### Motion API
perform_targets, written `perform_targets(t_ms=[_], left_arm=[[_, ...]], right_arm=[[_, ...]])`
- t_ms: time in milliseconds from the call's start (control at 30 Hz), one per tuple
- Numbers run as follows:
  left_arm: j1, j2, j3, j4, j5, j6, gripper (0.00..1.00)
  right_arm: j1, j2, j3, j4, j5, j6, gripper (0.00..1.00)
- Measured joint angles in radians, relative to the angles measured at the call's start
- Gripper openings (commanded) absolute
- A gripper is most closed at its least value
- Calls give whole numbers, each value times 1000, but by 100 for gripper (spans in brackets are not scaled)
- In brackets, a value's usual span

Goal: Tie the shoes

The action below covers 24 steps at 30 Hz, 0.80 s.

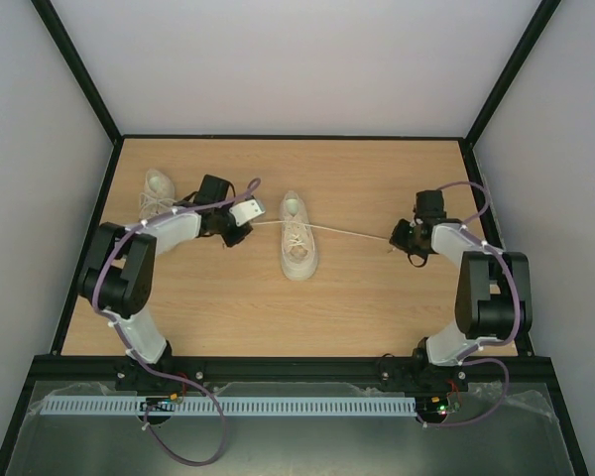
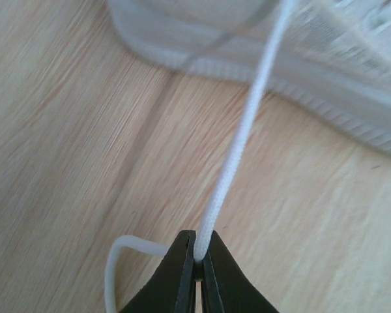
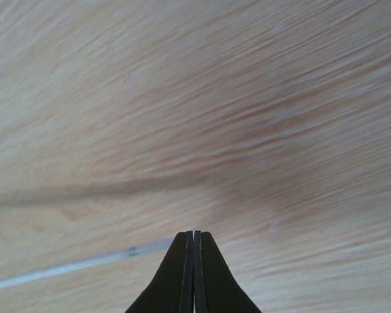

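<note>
One cream-white shoe lies in the middle of the table, toe toward me. Its two thin white lace ends are stretched taut out to either side. My left gripper is shut on the left lace end; in the left wrist view the lace runs from the shut gripper up to the shoe's side, and its clear tip curls out to the left. My right gripper holds the right end; in the right wrist view the lace enters the shut gripper from the left. The second shoe lies at the back left.
The wooden table is ringed by a black frame, with white walls at the back and sides. The left arm's forearm lies close in front of the second shoe.
</note>
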Motion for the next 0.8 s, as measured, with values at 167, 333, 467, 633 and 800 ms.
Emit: perform_targets(t_ms=[167, 333, 467, 633, 800], left_arm=[[-73, -70, 38, -84, 40, -20, 2], [-114, -105, 138, -156, 91, -47, 2], [-132, -115, 168, -197, 96, -52, 2], [-166, -124, 168, -249, 100, -54, 3], [-174, -129, 168, -251, 120, -81, 2]], right_arm=[[159, -74, -39, -5, 7, 11, 12], [301, -154, -93, -15, -26, 56, 58], [396, -154, -84, -73, -21, 63, 66], [415, -262, -49, -63, -81, 1, 63], [489, -339, -42, 219, -247, -130, 61]])
